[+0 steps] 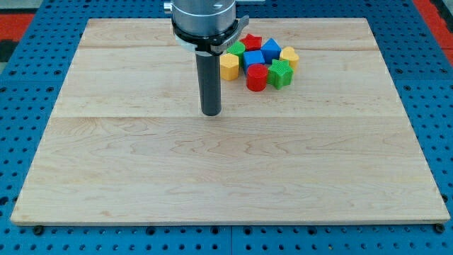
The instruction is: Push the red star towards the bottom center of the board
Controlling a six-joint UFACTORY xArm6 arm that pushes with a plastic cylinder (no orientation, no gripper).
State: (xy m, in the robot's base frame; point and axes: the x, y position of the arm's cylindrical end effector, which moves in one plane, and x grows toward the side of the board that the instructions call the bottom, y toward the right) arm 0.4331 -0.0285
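Nearest the camera, my tip (211, 113), a dark rod's end without any jaws, is set on the wooden board (212, 177), left of the cluster. Beyond it, the red star block (252, 42) is found near the board's top edge, among yellow (229, 66), blue (253, 58), green (280, 73) and red (256, 78) blocks.

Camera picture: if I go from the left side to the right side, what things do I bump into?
My tip → yellow block → red block → green block. The other blocks in the pile overlap too much to order.
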